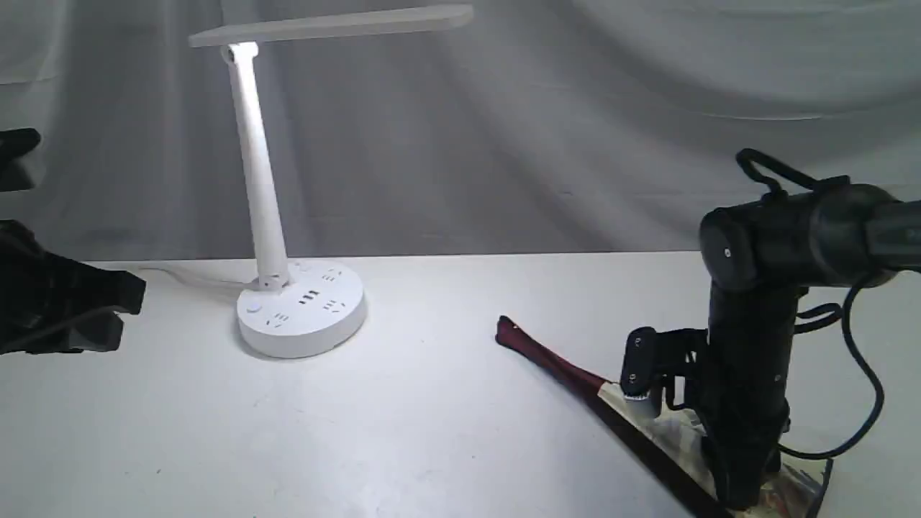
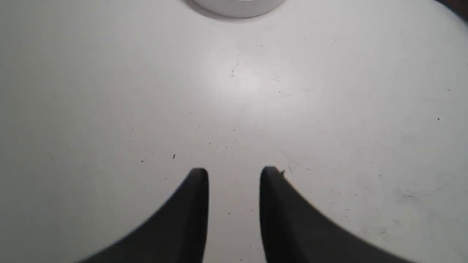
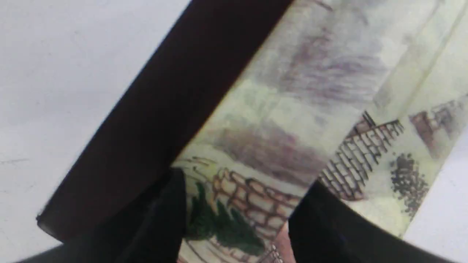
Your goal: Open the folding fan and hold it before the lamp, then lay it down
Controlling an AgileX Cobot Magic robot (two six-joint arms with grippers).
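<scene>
Over the folding fan [image 1: 554,360], my right hand [image 3: 246,182] straddles its leaf, fingers part shut on it. My left hand [image 2: 234,173] hovers open-fingered near the lamp [image 1: 255,180].

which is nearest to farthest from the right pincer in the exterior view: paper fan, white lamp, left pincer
1. Cream painted paper folding fan with maroon sticks, directly under the right pincer.
2. Tall white plastic desk lamp, left of centre.
3. Black left pincer, at the far left edge.
</scene>
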